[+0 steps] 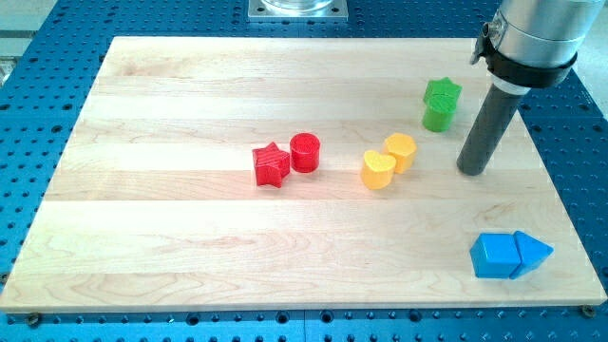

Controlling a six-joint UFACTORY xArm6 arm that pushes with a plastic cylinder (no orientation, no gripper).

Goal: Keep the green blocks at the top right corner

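the wooden board lies on a blue perforated table and fills most of the view. going from the view's left, the first things are a red star block and a red cylinder block, touching each other near the board's middle. next, a little apart to the right, come two yellow blocks side by side and touching: a yellow heart-like block lower left and a yellow rounded block upper right. further right and higher sit the green blocks, a green star block and a green rounded block just below it, pressed together in the board's upper right part, though short of the corner itself. my tip rests on the board just right of and below the green pair, apart from them; it is a bare rod, holding nothing. at the lower right, a blue cube-like block and a blue triangular block touch, near the board's edge.
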